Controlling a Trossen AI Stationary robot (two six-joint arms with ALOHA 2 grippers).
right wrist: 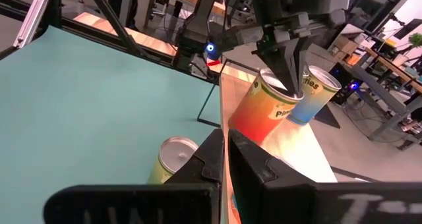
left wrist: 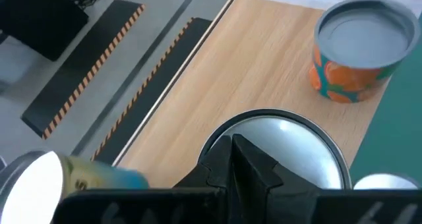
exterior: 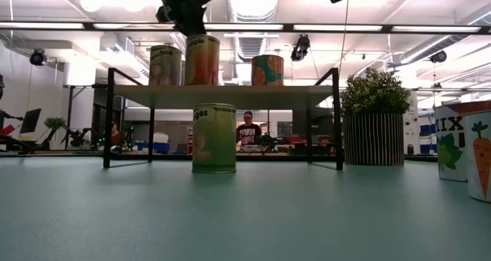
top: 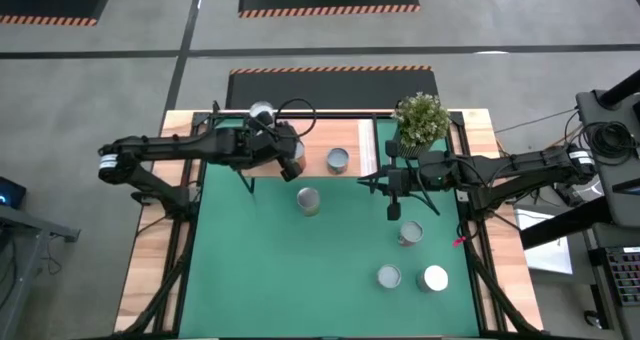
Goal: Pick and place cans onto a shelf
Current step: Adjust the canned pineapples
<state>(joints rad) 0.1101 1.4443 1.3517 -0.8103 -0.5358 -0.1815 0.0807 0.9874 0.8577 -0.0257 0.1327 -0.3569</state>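
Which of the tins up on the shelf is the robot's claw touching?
The middle one, the red-orange can: the left gripper is on its top. The pale can and the orange-patterned can stand untouched.

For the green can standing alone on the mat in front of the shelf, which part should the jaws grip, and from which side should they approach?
Grip the green can across its round side wall, near the top, coming straight down from above. It stands upright on the mat, apart from the other cans, so both sides are probably free; the shelf behind makes a level approach from the back awkward.
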